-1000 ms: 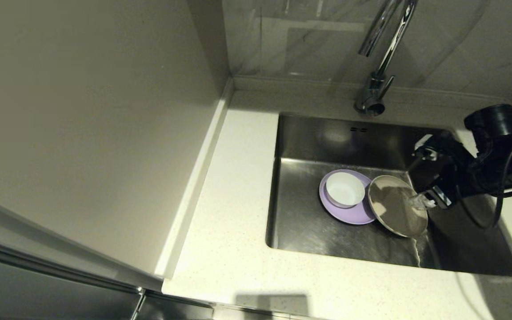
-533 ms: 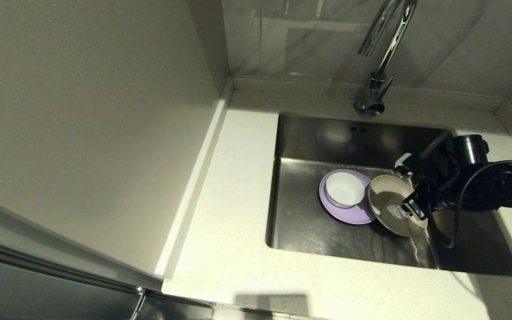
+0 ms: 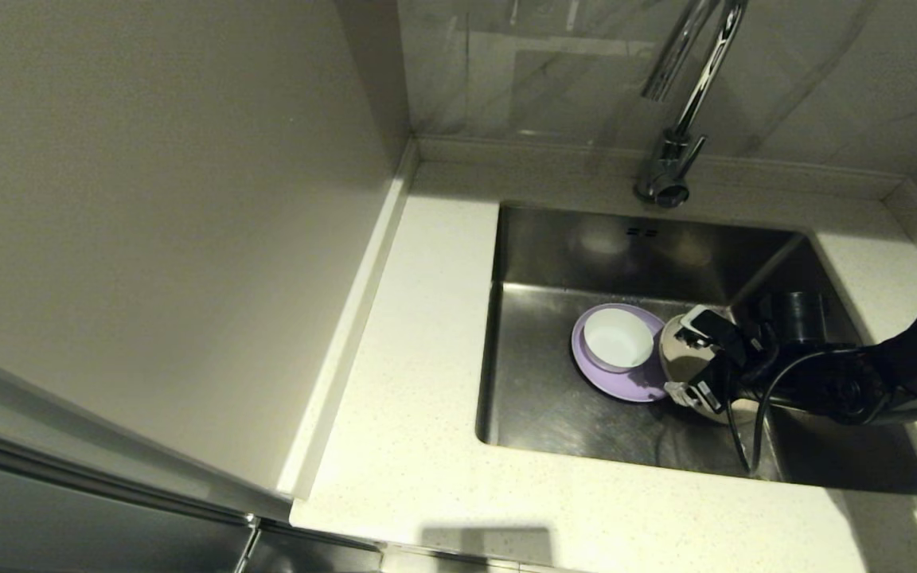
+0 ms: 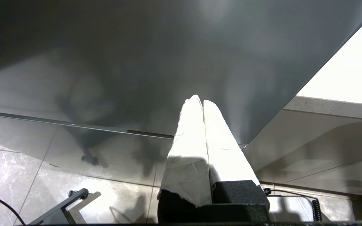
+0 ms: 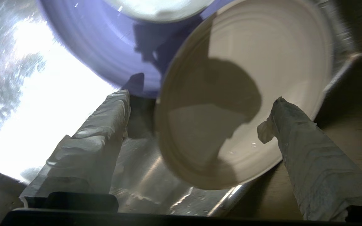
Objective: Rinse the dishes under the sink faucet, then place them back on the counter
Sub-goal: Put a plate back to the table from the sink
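Head view: the sink occupies the right of the frame, set in the desk, with the faucet at upper right. In the basin, the white bowl sits on the lilac plate.

The right gripper reaches in from the right and covers most of the beige plate.

Right wrist view: the right gripper stands wide open, its fingers straddling the beige plate, whose rim overlaps the lilac plate.

Left wrist view: the left gripper is closed, empty, away from the sink.
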Motion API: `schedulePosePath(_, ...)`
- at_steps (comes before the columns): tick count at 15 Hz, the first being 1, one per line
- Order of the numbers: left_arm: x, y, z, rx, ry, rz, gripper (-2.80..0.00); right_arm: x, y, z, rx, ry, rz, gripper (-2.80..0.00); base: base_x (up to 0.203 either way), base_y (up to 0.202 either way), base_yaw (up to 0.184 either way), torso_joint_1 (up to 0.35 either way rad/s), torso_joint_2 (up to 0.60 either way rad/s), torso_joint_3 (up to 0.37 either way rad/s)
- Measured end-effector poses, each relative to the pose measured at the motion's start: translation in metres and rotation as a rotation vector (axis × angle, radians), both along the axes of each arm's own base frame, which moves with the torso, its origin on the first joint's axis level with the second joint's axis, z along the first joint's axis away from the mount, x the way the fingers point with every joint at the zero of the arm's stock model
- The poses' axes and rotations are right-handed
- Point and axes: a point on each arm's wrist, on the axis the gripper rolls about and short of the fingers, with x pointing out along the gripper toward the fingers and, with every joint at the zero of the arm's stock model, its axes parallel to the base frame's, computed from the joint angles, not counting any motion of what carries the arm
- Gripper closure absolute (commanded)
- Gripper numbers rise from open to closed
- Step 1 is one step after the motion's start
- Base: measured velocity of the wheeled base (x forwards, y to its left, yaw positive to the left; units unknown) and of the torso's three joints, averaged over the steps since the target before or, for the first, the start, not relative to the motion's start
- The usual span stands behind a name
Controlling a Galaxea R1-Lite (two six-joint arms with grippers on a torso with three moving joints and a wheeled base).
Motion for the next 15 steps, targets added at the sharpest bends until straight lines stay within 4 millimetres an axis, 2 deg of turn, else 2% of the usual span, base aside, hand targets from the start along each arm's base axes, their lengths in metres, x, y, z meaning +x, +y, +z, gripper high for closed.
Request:
schedulePosePath(6,0.0,0.0,0.0,0.0,0.0,0.0,0.0,0.002,0.012,-0.015,-0.001,0.031,0.023,-2.8,0.0,0.0,0.0,0.0,0.0,0.0)
schedulePosePath(15,0.0,0.0,0.0,0.0,0.0,0.0,0.0,0.029,0.021,-0.033,-0.058,-0.044,-0.046,-2.8,0.0,0.0,0.0,0.0,0.0,0.0)
